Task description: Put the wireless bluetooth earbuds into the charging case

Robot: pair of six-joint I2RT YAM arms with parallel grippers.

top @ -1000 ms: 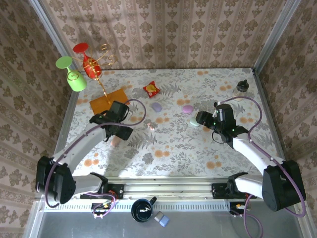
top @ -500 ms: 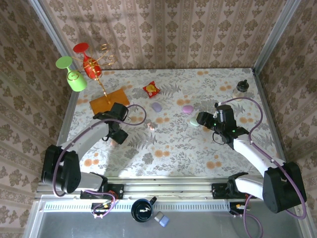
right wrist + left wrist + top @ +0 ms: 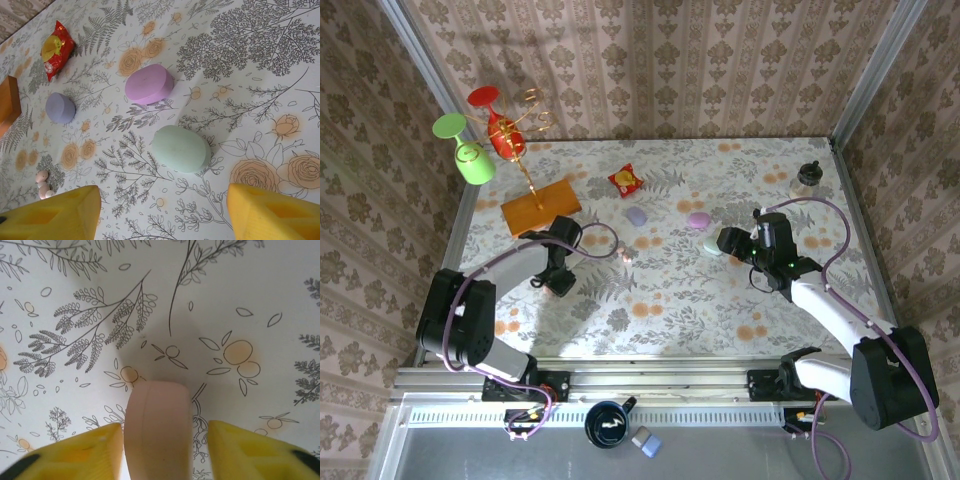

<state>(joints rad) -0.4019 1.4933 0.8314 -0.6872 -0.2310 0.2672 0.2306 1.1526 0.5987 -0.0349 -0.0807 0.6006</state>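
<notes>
On the table (image 3: 670, 300), earbuds (image 3: 43, 183) lie loose, none cased.
Left gripper (image 3: 164, 440) straddles the pink case (image 3: 157, 415), jaws apart, not gripping (gaps show either side); right gripper (image 3: 162, 200) hangs wide open, empty, near the mint case (image 3: 181, 149).

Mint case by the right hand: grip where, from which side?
Probably its two rounded side walls, from above: the mint case lies flat and closed, a smooth pebble whose domed top offers no hold. The right hand is open, in line with it.
</notes>
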